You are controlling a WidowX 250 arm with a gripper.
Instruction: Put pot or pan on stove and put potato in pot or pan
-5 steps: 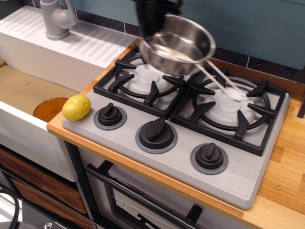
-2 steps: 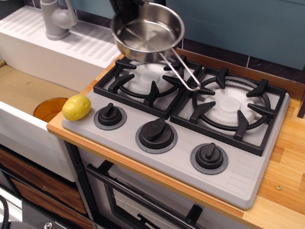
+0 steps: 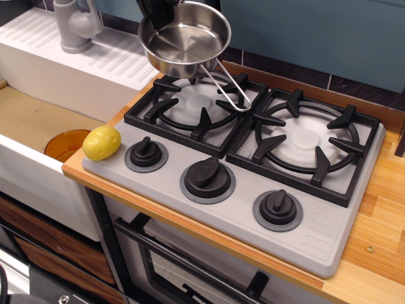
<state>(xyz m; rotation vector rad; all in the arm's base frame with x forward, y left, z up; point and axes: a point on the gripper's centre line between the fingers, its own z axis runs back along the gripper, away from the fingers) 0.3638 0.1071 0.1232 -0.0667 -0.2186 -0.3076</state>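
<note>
— One relation decides the next move: the pan [image 3: 183, 39] hangs in the air above and a little behind the left grate [image 3: 193, 107] of the stove [image 3: 253, 183], off toward its back-left corner rather than over the burner's middle.

— Is the tool [image 3: 158, 12] holding it?

— I judge so. The dark tool reaches in from the top edge at the pan's far rim, and the pan is clear of the grate with nothing else bearing it. Only the tool's upper part is cut off by the frame, so I see the grip on the rim rather than just infer it from the lifted pan.

— Which way does the handle run?

— Down and to the right, toward the gap between the two grates; its wire loop ends over the left grate's right side. The pan tilts slightly, its open face toward the camera.

— So the drop?

— Forward and down, I would say, to centre it on the white burner.

— And the potato [image 3: 101, 142]?

— At the stove's front-left corner, just beside the left knob [image 3: 146, 154], well apart from the pan. An orange cup [image 3: 66, 144] sits lower behind it, in the sink.
</note>
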